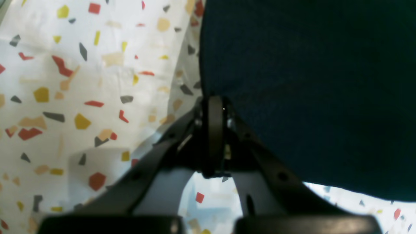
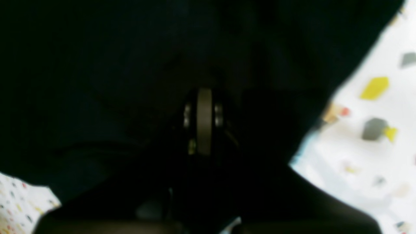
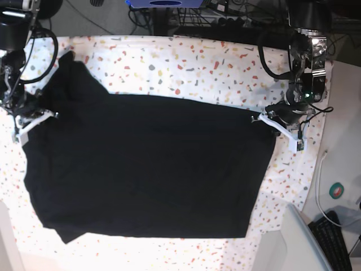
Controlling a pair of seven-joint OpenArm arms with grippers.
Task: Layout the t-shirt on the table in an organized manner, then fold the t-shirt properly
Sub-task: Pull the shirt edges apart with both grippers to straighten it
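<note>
On the desk (image 3: 214, 62), the one with the white cloth full of little red, yellow and grey specks, lies the black t-shirt (image 3: 152, 164). It is spread out wide and mostly flat, and it covers most of the middle of the desk. Bits of the speckled cloth show all around the t-shirt. One corner of the t-shirt reaches up toward the far left corner of the desk. The near edge of the t-shirt sits close to the near edge of the desk.

The left gripper (image 3: 266, 117) is at the t-shirt's edge on the right side of the base view. Seen from its own wrist camera, the left gripper (image 1: 214, 107) has its jaws pressed tight together, right at the edge of the dark cloth, and they look pinched on that edge.

The right gripper (image 3: 49, 114) is at the t-shirt's other side, on the left of the base view. In its own wrist camera the right gripper (image 2: 204, 97) is blurry, with dark cloth all around it. Its jaws are closed tight, and they seem to pinch the t-shirt there.

A roll of tape (image 3: 337, 191) sits off the desk, to the right of the t-shirt.
</note>
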